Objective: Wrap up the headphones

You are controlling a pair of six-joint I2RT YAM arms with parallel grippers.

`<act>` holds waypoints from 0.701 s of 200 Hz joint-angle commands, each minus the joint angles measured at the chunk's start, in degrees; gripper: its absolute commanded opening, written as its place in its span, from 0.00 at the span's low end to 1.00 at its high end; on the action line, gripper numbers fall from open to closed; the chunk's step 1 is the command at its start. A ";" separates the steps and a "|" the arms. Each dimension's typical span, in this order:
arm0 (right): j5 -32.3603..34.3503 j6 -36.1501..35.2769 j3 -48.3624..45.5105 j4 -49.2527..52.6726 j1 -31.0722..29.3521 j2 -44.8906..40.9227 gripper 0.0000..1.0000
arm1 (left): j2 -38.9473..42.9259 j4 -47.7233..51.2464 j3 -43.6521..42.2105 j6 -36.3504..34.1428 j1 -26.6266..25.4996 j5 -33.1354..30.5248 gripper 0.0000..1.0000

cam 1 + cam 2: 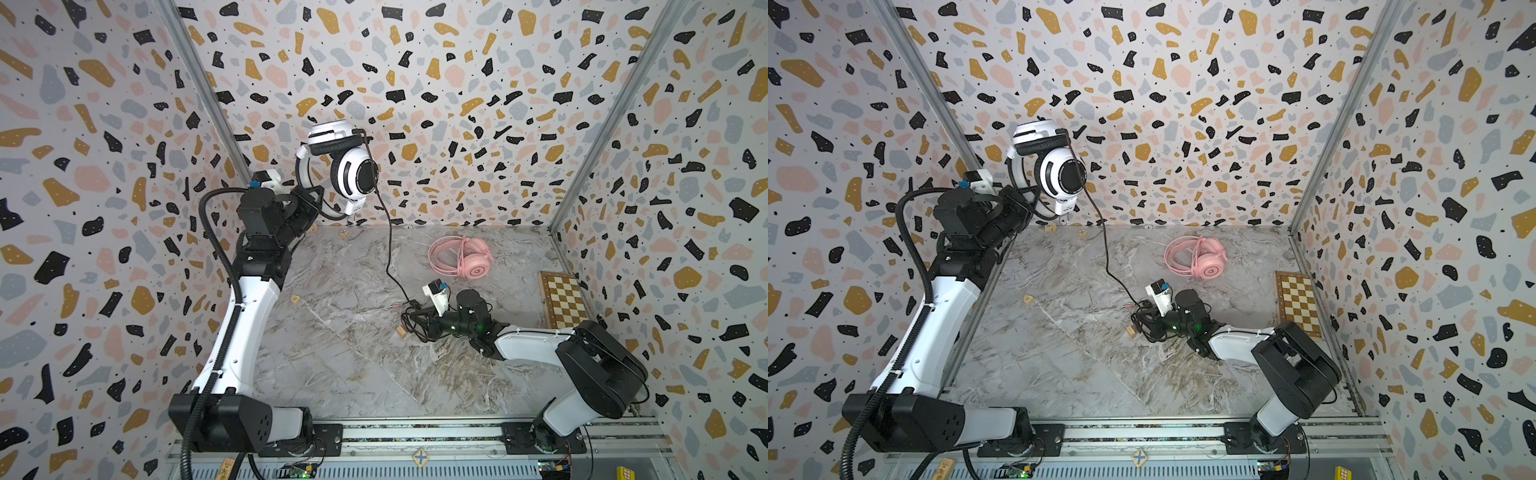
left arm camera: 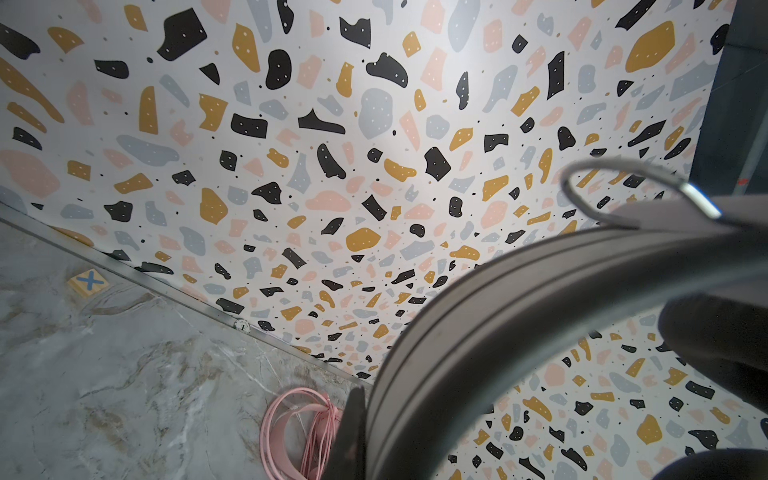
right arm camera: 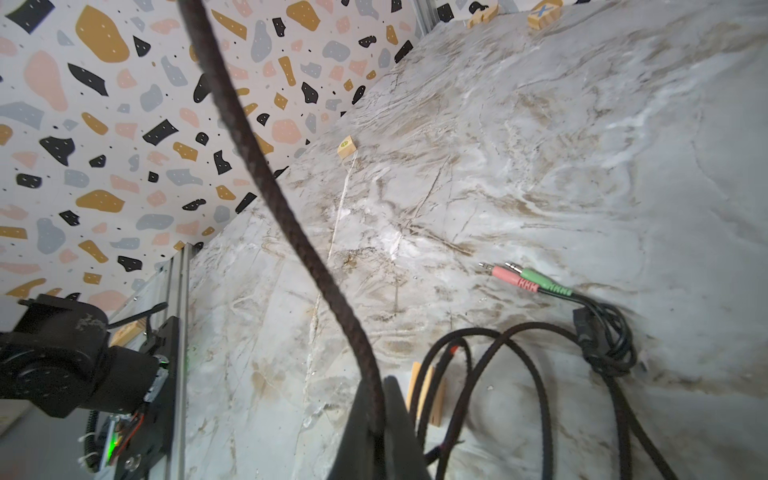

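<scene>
- White shells, black pads: the white headset (image 1: 348, 168) (image 1: 1059, 174) hangs in the air at the upper left of centre in both top views, in front of the speckled back wall.
- The left gripper (image 1: 313, 198) (image 1: 1022, 200) is clamped on its headband (image 2: 498, 332), and the left wrist view shows the band wedged between the dark fingers (image 2: 706, 332).
- Small lettering circles the black ring of the earcup, too small to read.
- The black cable (image 1: 388, 232) (image 1: 1105, 249) (image 3: 291, 224) drops from the earcup to the marble tabletop (image 1: 353, 365) near the middle of the frame.
- The right gripper (image 1: 415, 320) (image 1: 1142, 322) (image 3: 374, 428) lies low over the tabletop, right of centre, its fingers pinched tight on that cable, which runs straight into the closed jaws.
- Loose loops (image 3: 519, 374) of the same cable lie just beside it on the marble and end in a pink plug (image 3: 505, 276) and a green plug (image 3: 536, 279), side by side.
- The pink headset (image 1: 461, 259) (image 1: 1198, 259) lies right of centre near the back wall, with its pink cable (image 2: 299, 432) coiled against the band; the upturned earcup bears a round mark that reads like a 3.
- A wooden block (image 2: 88, 282) (image 3: 544, 12) near the back wall carries a blue X.
- A round sticker (image 2: 242, 325) at the wall's foot reads 1.
- A chessboard (image 1: 563, 301) lies flat at the right edge.
</scene>
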State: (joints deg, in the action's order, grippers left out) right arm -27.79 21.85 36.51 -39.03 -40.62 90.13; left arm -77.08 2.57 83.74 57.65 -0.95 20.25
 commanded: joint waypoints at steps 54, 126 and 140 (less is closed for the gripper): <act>9.10 -4.08 3.43 19.03 -5.51 -10.11 0.00 | 6.29 -2.83 -5.65 3.76 -0.23 -19.85 0.00; 29.89 -18.97 26.50 53.78 -18.15 -11.81 0.00 | 3.98 6.41 -9.16 -0.58 -4.49 -35.20 0.00; 33.13 -19.98 29.05 56.26 -18.37 -13.71 0.00 | 4.12 5.52 -10.38 -1.90 -4.59 -34.00 0.00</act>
State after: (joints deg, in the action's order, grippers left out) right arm -3.62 6.83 60.75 5.15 -59.00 80.53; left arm -73.60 12.49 74.52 57.67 -5.37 -11.64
